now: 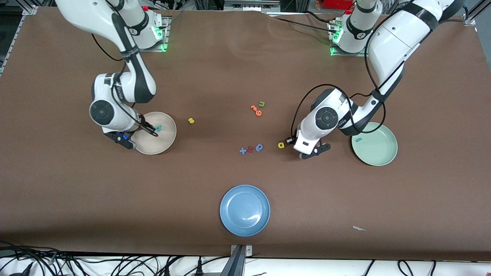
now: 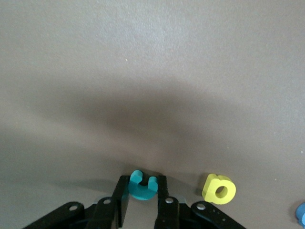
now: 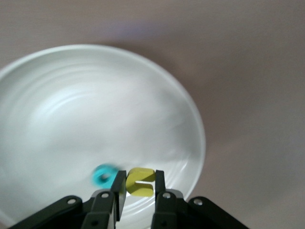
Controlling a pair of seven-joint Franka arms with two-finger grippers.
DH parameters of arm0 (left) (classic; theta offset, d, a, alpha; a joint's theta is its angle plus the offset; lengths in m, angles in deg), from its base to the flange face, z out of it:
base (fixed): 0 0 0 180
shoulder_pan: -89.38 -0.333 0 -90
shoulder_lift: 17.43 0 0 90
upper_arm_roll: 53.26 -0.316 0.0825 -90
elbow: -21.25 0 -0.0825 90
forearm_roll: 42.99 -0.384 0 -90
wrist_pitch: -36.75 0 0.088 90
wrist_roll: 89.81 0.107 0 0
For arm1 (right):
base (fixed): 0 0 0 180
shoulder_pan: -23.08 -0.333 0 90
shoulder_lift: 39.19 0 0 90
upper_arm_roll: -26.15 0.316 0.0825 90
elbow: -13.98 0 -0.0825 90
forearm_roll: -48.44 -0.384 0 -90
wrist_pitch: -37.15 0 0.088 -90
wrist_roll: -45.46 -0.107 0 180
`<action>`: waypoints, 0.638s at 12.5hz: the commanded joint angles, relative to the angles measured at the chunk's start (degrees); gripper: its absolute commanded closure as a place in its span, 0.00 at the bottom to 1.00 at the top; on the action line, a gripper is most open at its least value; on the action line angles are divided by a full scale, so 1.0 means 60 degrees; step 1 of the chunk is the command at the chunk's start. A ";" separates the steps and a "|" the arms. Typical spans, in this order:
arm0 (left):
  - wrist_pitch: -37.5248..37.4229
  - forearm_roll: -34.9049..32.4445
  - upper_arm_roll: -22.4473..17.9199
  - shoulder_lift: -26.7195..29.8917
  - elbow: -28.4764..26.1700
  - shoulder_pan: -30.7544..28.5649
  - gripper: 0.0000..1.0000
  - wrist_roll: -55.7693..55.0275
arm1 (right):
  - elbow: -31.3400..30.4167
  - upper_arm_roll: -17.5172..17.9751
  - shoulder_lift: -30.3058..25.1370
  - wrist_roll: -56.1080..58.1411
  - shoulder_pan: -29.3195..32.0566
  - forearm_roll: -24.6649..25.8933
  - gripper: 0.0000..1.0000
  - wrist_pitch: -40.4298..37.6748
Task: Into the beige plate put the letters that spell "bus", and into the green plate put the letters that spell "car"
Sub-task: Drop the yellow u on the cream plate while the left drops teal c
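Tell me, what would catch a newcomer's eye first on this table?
Probably the two white arms, each pinching a tiny foam letter. The right hand holds a yellow foam letter over the round cream-beige plate, where a teal foam letter already lies. The left hand is shut on another teal letter low at the brown table, beside a yellow foam "a", near the round sage-green plate.

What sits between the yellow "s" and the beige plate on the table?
Nothing: front view shows bare brown table between the yellow "s" and the beige plate.
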 commanded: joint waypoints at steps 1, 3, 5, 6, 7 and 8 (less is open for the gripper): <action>-0.0436 -0.0080 0.0039 0.0756 0.0018 -0.0322 0.76 0.0065 | -0.0100 0.0056 0.0064 0.0753 0.0228 -0.0763 0.40 0.0163; -0.0994 0.0444 0.0156 0.1328 0.0135 -0.0790 0.86 0.0168 | -0.0056 0.0085 -0.0052 0.0637 0.0214 -0.0780 0.02 0.0032; -0.1666 0.0564 0.0273 0.1549 0.0369 -0.1623 0.88 0.0472 | 0.0118 0.0304 -0.0300 0.0186 0.0126 -0.0780 0.01 -0.0273; -0.2119 0.0608 0.0361 0.1623 0.0443 -0.2106 0.88 0.1172 | 0.0308 0.0537 -0.0345 -0.0340 0.0082 -0.0780 0.01 -0.0624; -0.2602 0.0608 0.0434 0.1754 0.0574 -0.2546 0.88 0.1773 | 0.0339 0.0888 -0.0403 -0.1114 0.0009 -0.0765 0.01 -0.0729; -0.3071 0.0608 0.0493 0.1814 0.0633 -0.3072 0.88 0.2446 | 0.0354 0.1167 -0.0491 -0.1919 -0.0050 -0.0750 0.02 -0.0716</action>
